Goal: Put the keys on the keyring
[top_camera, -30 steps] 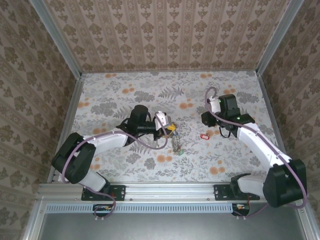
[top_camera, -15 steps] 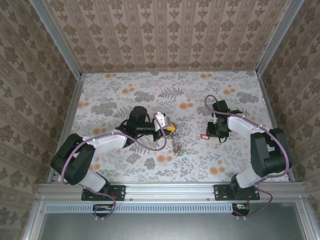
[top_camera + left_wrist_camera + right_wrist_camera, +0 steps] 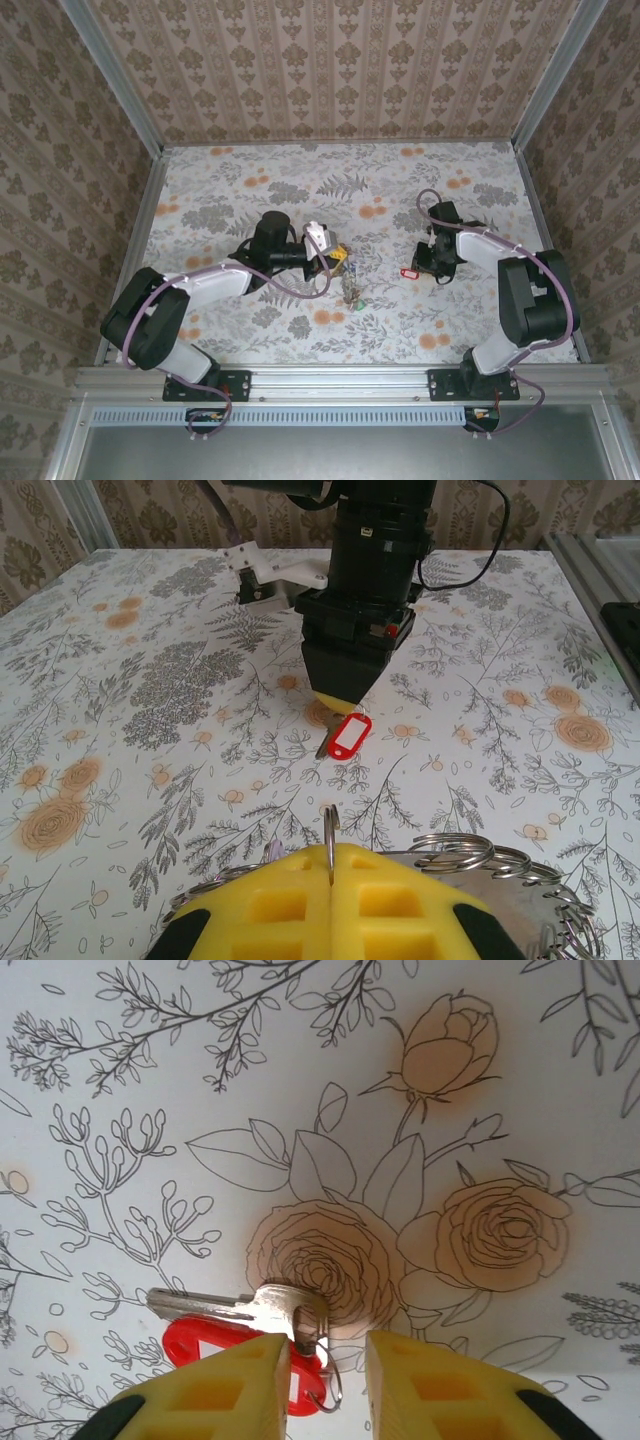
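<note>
Key: silver metal key [image 3: 240, 1308], red plastic tag [image 3: 195, 1345], lay flat.
Right gripper [image 3: 328, 1360]: slightly spread; hid half the tag.
Left gripper [image 3: 330, 855]: pinched thin silvery keyring [image 3: 329, 825], mostly hidden.

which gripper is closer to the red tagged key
Right. The right gripper is down at the red-tagged key, jaws apart just over its tag. The left gripper sits away to the key's left, shut on the keyring.

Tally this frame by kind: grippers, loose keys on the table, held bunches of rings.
Yellow-fingered grippers: 2 (left gripper, right gripper)
Silver key with red plastic tag, loose on the table: 1
Bunch of silvery metal rings and keys in left gripper: 1
Total: 4
</note>
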Controlling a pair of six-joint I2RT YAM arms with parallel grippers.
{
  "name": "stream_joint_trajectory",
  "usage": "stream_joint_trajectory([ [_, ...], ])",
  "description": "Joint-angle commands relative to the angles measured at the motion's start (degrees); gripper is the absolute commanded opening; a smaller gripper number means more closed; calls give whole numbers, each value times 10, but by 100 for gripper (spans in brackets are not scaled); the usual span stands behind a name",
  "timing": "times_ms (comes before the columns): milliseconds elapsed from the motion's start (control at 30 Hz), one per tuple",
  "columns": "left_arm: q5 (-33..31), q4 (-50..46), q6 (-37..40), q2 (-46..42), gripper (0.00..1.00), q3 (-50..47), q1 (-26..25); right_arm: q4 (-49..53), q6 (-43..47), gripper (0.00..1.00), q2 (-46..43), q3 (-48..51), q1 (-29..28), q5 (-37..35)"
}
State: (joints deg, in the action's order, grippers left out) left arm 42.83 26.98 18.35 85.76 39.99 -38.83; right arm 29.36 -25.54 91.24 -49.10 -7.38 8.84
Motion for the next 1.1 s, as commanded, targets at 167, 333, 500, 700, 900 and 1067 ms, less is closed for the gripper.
stream_joint_trajectory([
  [167, 19, 68, -35, -6, 0, -5, 9, -3, -20, 23, -12, 18, 2, 21],
  [333, 24, 73, -29, -7, 0, -8, 9, -6, -22, 20, -13, 22, 2, 22],
  [500, 36, 46, -25, -8, 0, 2, 10, -8, -22, 17, -23, 20, 2, 19],
  [700, 31, 46, -30, -8, 0, 3, 10, 5, -15, 8, -40, 18, 1, 13],
  [900, 33, 57, -38, -6, 0, 4, 11, 10, 2, 0, -41, 18, 1, 15],
  [1067, 33, 78, -57, 2, 0, 3, 12, -8, 41, 0, -82, 22, -7, 22],
])
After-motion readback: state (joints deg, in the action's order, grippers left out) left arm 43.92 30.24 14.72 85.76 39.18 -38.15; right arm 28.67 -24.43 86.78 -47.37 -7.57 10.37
